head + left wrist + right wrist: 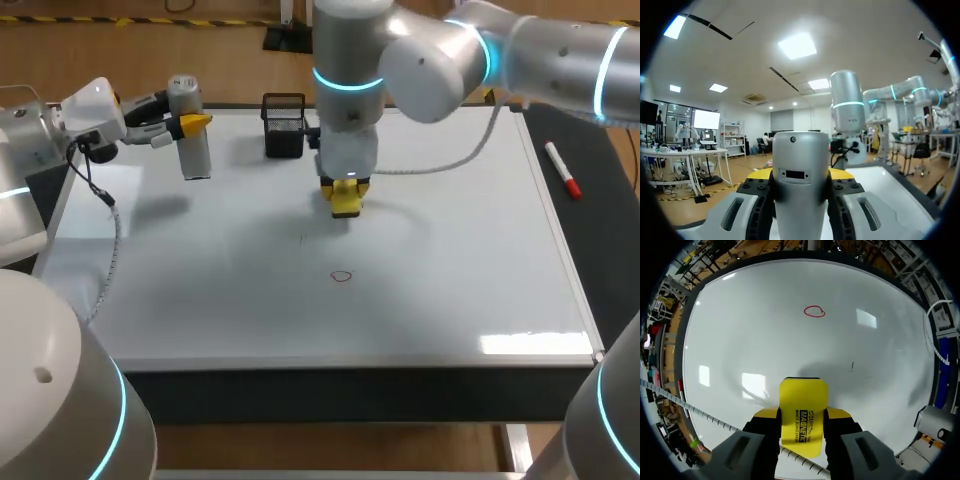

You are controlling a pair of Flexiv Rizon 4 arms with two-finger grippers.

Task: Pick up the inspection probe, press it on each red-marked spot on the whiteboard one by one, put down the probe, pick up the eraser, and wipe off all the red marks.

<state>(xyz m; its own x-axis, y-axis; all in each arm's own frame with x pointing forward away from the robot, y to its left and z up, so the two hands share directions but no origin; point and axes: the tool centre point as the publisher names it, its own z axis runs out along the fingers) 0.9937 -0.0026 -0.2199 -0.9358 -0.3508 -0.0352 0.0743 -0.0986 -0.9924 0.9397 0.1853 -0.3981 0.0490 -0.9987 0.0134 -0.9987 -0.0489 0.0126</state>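
Note:
The silver cylindrical probe [190,140] stands upright above the whiteboard's [450,260] far left corner, with my left gripper [196,124] shut on it. In the left wrist view the probe [799,190] fills the space between the yellow-tipped fingers [759,175] of that gripper [800,176]. My right gripper [345,192] is shut on the yellow eraser [346,205], low over the board's far middle; contact with the board cannot be told. One red ring mark [342,276] lies nearer the front. The right wrist view shows the eraser [802,412] in the right gripper [801,416] and the red mark [814,311] ahead.
A black holder [284,126] stands on the board's far edge between the two grippers. A red-capped marker [562,170] lies on the dark mat right of the board. A faint small dark stroke [852,366] is on the board near the eraser.

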